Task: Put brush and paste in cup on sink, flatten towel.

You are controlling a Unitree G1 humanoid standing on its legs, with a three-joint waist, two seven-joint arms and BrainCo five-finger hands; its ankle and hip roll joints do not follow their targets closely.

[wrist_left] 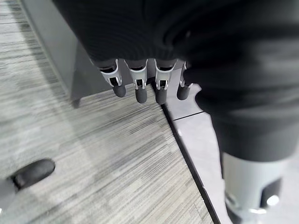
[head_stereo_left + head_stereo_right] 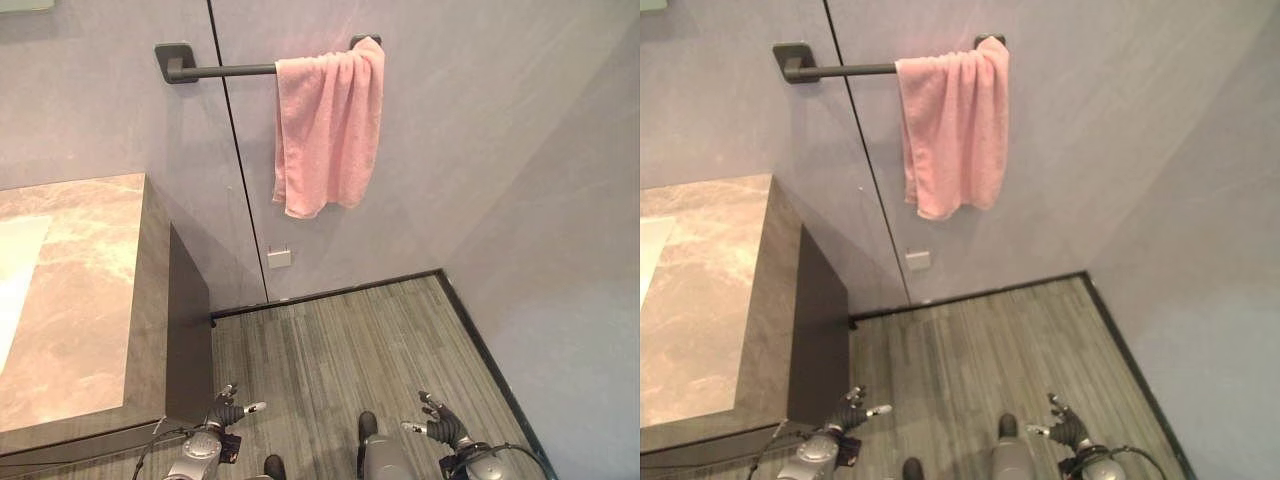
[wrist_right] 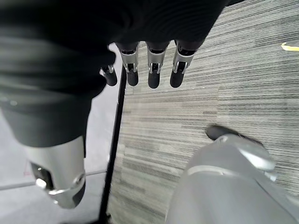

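Observation:
A pink towel (image 2: 326,130) hangs bunched up at the right end of a dark wall rail (image 2: 222,70), with the rest of the bar bare. Low down over the floor, my left hand (image 2: 230,412) hangs beside the cabinet with relaxed fingers (image 1: 140,88) and holds nothing. My right hand (image 2: 441,422) is down at the right, also open, and its fingers (image 3: 152,72) are empty too. Both hands are far below the towel.
A brown marble countertop (image 2: 85,290) fills the left side, with the pale edge of a sink basin (image 2: 14,268) at its far left. Its dark cabinet side (image 2: 188,320) faces the striped grey floor (image 2: 350,350). A small white wall socket (image 2: 279,258) sits below the towel.

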